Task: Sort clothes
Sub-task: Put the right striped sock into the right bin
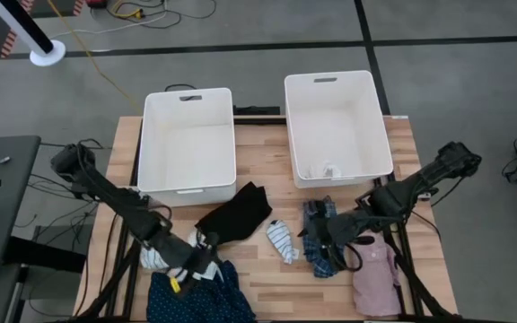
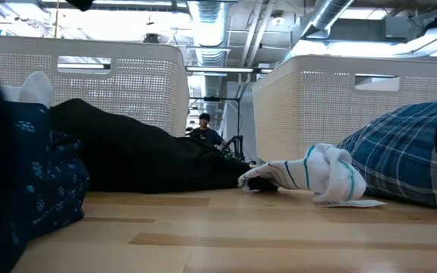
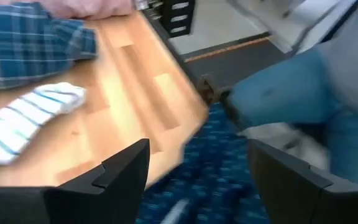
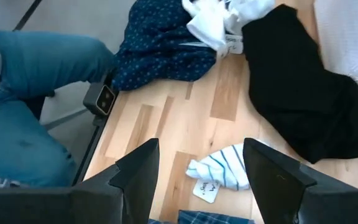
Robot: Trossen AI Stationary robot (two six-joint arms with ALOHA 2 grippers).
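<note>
Six garments (image 1: 243, 211) lie on the tabletop (image 1: 267, 278) before two white bins (image 1: 187, 141) (one nearly empty); left gripper (image 1: 200, 266) and right gripper (image 1: 326, 235) both open, holding nothing.

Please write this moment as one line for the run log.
left gripper: open, above navy patterned garment | right gripper: open, above blue plaid garment | two white plastic bins: no sorted clothes visible

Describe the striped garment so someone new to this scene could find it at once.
Start at the two white bins along the table's far edge. Below the gap between them, the striped garment lies on bare wood between the black garment and the blue plaid garment. It is white with thin blue stripes.
</note>
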